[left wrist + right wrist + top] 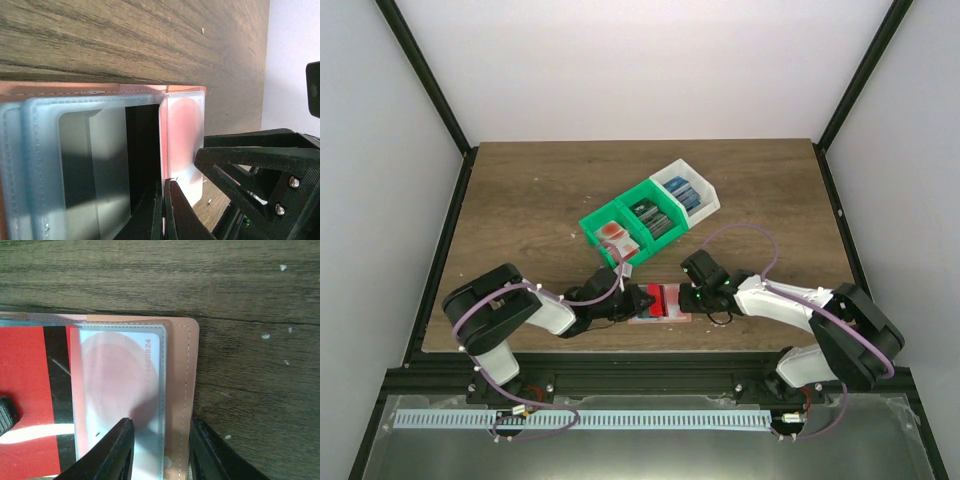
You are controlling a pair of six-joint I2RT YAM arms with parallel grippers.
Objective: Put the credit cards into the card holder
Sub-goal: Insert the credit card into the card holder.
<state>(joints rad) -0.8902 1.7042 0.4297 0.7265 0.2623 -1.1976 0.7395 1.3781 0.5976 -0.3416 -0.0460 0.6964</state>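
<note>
Left hand [164,189] pressed together at clear sleeve [90,165] edge. Right hand [160,432] part-spread, straddling open card holder [178,390] edge on bench [250,315]; red-white card [120,375] sleeved.

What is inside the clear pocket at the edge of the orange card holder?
A white card with a red circle shows through the pocket. The right hand partly covers its lower end; anything beneath it cannot be seen.

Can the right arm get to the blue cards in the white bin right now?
Probably yes. The blue cards lie in the open-topped white bin, and nothing stands between it and the right pincer. That pincer sits low over the card holder, though, so it would have to lift away first.
</note>
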